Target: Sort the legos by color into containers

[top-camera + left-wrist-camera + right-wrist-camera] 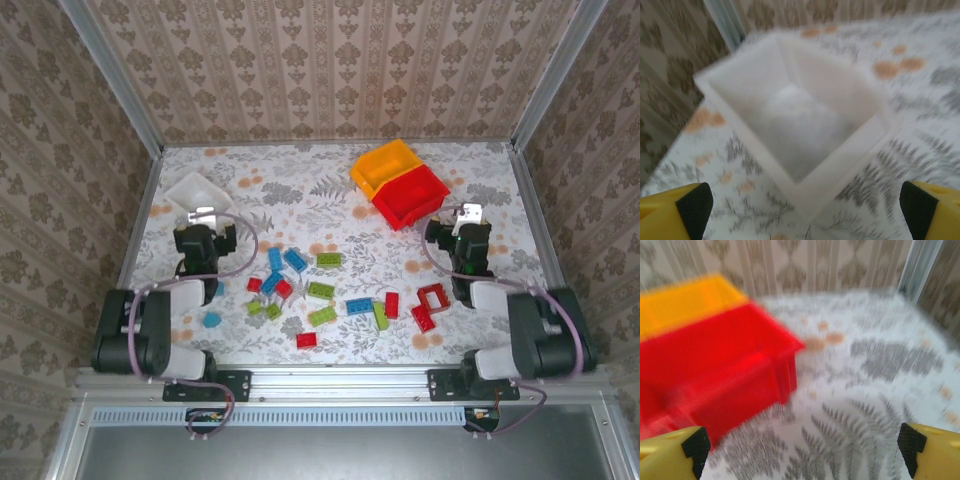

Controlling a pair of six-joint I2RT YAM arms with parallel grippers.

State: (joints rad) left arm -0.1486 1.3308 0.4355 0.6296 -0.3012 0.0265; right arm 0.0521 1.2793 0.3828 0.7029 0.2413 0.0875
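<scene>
The left gripper stands wide open and empty, just in front of the white bin. The right gripper is also spread wide with nothing in it, beside the red bin. The yellow bin touches the red one from behind. The bricks lie loose on the table between the two arms, red, blue and green mixed, well apart from the bins. They are probably light, stiff and smooth-sided, so a pinch across the two long flat sides should hold. The open red frame is better taken by one wall.
</scene>
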